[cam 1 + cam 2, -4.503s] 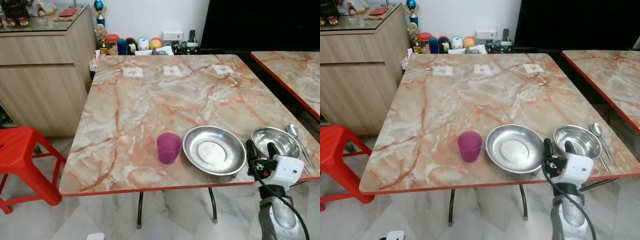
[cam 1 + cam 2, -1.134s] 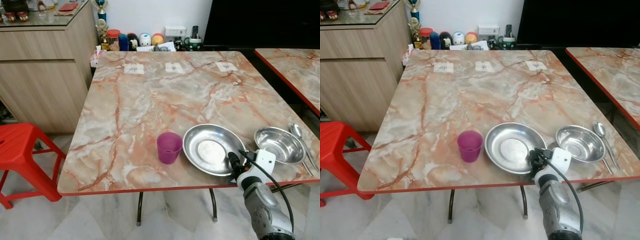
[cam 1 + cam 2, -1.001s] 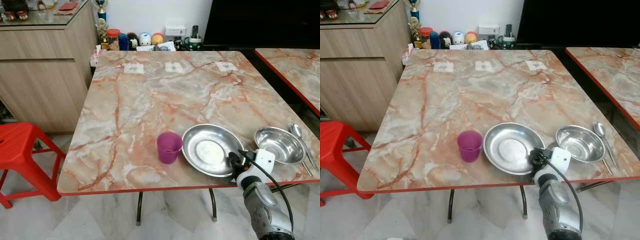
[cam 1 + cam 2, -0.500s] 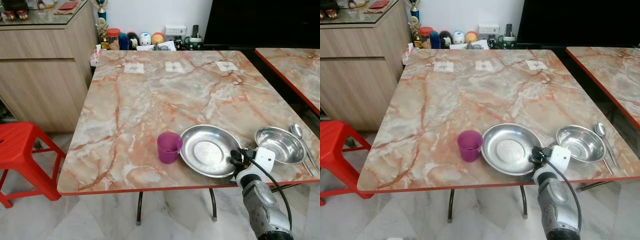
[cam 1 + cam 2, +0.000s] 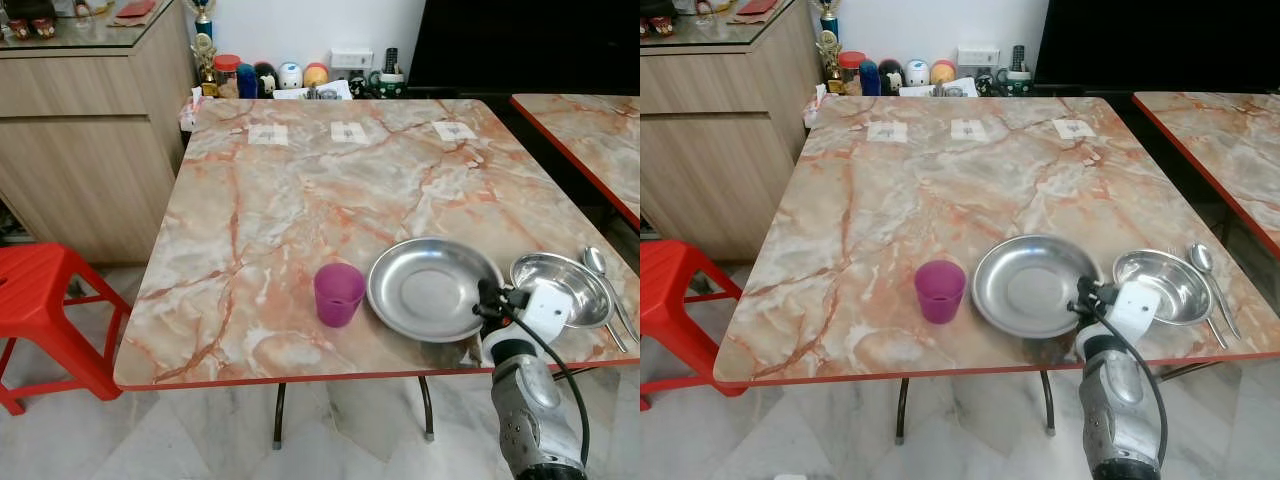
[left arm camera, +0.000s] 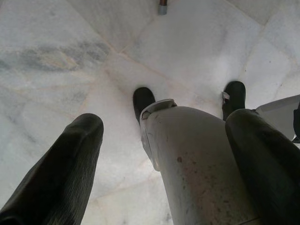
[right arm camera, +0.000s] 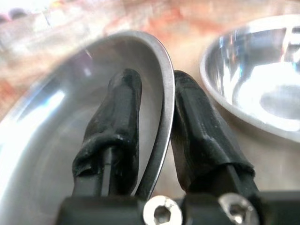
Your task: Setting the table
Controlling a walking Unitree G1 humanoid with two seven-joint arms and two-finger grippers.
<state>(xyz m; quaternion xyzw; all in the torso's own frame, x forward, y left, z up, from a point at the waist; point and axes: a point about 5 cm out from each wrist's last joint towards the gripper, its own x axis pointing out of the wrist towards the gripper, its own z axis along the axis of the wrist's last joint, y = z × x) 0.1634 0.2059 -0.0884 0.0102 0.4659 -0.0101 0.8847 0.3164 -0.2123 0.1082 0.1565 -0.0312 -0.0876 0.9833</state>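
Steel plate (image 5: 430, 288), tilted near the table's (image 5: 300, 190) front edge, has its rim pinched by the right gripper (image 7: 161, 136). Purple cup (image 5: 338, 294) and bowl (image 5: 560, 287) flank it closely.

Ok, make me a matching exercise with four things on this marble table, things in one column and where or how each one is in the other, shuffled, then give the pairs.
Things:
1. purple cup
2. large steel plate
3. small steel bowl
4. spoon

States:
A. lying at the table's right edge, beyond the bowl
B. rim pinched by the right gripper
C. standing upright, left of the plate
D. resting between the plate and the spoon

Pairs: 1-C, 2-B, 3-D, 4-A
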